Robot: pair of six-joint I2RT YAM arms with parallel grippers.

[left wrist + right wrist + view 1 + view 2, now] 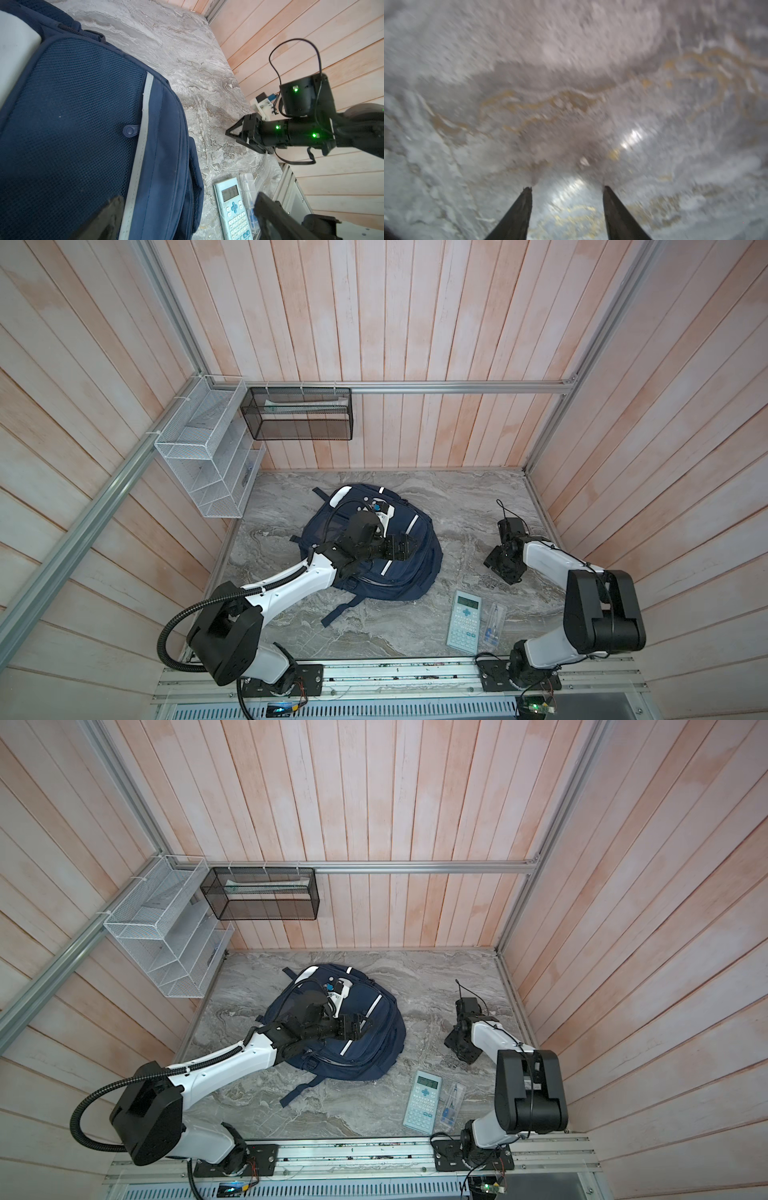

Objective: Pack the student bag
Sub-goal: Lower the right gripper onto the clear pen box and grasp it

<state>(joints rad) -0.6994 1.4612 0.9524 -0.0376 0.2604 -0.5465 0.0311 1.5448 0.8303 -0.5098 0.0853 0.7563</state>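
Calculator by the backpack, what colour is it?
The calculator is pale blue with a darker blue cross-shaped pad; clearest in the left wrist view.

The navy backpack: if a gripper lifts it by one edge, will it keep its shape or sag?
Probably it would sag: the navy backpack is soft fabric, lying slumped on the marbled table. Its loose strap would likely trail and drag. It lies rather flat, so it may be light for its size.
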